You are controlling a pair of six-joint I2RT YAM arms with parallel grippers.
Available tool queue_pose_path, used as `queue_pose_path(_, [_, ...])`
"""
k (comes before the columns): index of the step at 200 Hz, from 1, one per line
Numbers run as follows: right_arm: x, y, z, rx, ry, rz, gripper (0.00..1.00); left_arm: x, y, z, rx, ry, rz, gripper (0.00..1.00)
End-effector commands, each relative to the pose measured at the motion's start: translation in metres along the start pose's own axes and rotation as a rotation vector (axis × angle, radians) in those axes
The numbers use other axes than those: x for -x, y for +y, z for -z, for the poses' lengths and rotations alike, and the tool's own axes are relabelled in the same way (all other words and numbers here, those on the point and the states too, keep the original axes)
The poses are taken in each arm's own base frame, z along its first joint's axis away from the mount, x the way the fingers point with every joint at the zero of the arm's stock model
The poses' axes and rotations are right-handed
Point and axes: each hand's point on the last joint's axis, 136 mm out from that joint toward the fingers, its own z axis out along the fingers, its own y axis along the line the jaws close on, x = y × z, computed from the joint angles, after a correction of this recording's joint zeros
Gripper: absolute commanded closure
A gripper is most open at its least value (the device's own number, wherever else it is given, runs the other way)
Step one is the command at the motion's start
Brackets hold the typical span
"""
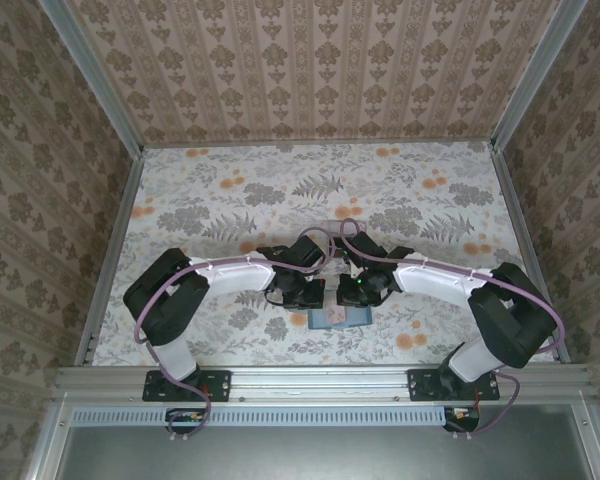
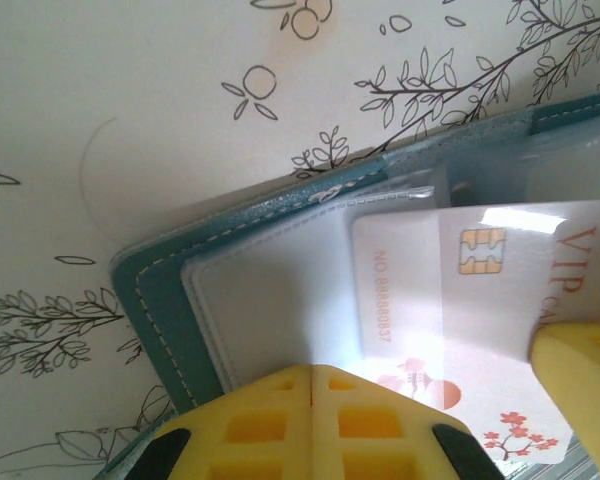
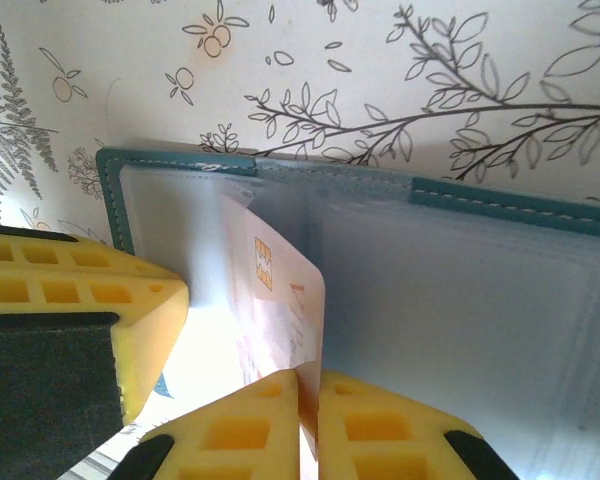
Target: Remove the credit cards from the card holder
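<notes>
While your right gripper (image 3: 306, 388) has its two yellow fingers clamped on the edge of one credit card (image 3: 275, 300), that card is only partly out. It stands tilted up from a clear inner pocket, and in the left wrist view the end with the printed number seems to sit under the sleeve. Your left gripper (image 2: 312, 378) has its fingers together, tips bearing down on the pocket leaf just beside the card. I judge it is pinning the wallet so the pull does not drag it along. I cannot tell whether it also pinches a leaf. The card holder (image 2: 155, 300) lies open on the surface (image 2: 130, 100), near the middle of its near edge, between your two arms. So you are early in the job: no card lies free on the surface, and this first one has yet to clear its pocket. By count you have one card in sight, pale white with a gold chip and red lettering, plus one teal holder and two grippers on it. The other pockets are cloudy, so whether more cards wait inside cannot be told.
</notes>
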Motion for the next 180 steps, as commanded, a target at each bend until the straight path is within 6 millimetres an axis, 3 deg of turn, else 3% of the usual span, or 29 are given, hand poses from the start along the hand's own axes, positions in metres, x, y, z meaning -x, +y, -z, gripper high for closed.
queue_pose_path(1, [0.000, -0.016, 0.013, -0.101, -0.012, 0.014, 0.90, -0.011, 0.012, -0.006, 0.044, 0.040, 0.010, 0.99])
queue_pose_path(74, [0.002, -0.022, 0.023, -0.171, -0.006, 0.044, 0.90, -0.009, 0.010, -0.004, 0.043, 0.037, 0.003, 0.99])
queue_pose_path(180, [0.003, -0.009, 0.022, -0.146, -0.006, 0.061, 0.91, -0.006, 0.006, 0.001, 0.039, 0.030, -0.001, 0.99])
